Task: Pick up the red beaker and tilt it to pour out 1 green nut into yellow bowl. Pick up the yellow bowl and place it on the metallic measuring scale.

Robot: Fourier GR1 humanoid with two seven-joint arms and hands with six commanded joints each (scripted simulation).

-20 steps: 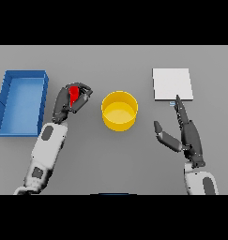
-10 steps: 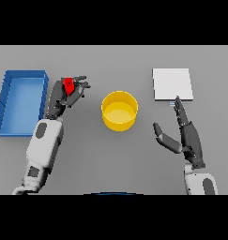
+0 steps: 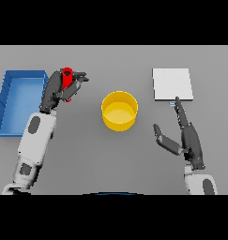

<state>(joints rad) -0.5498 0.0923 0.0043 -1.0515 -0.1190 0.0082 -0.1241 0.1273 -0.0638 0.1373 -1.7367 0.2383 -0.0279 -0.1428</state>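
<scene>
Beaker [image 3: 67, 80] gripped in the left hand [image 3: 59, 89]

It is held beside the blue tray [image 3: 7, 101], left of the bowl [image 3: 119, 110]. The right hand [image 3: 186, 138] is spread wide below the scale [image 3: 171, 84].

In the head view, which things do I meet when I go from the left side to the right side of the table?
Blue tray → left hand holding the red beaker → yellow bowl → right hand, open, with the metallic scale above it.
</scene>
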